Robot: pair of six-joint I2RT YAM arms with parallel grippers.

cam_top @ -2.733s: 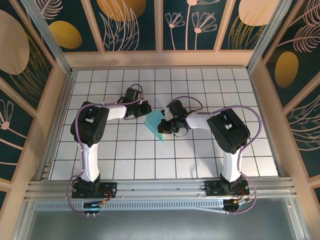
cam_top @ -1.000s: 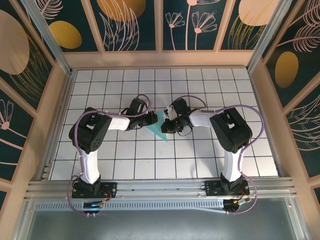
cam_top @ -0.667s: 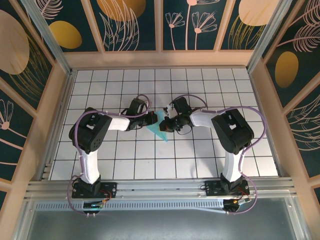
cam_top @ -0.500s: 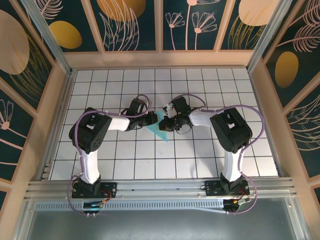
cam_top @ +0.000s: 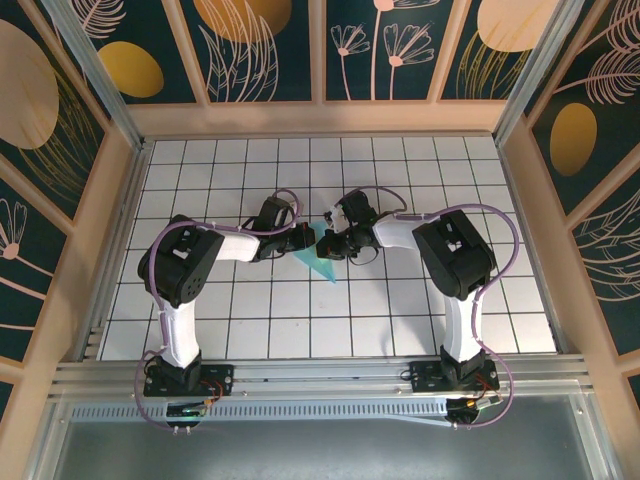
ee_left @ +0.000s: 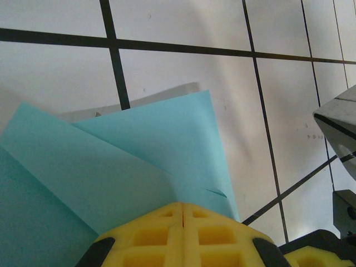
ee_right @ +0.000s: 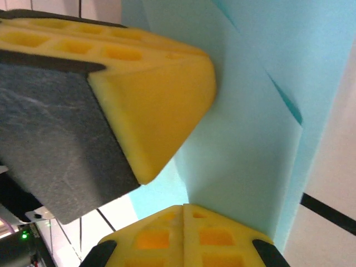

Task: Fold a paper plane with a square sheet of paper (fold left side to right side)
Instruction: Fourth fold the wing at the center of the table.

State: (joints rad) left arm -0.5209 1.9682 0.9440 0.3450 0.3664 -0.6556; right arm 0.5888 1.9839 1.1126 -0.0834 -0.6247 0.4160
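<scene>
Left gripper (ee_left: 183, 213) and right gripper (ee_right: 184, 211), both fully closed, press folded paper (ee_left: 144, 144); the left gripper has edged rightward.

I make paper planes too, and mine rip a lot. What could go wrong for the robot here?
The left gripper and the right gripper, both shut, crowd together at the folded blue paper, so they might bump. In the left wrist view the paper's layers lie skewed, so a crease could set crooked. Thin paper dragged across the tiles might tear.
</scene>
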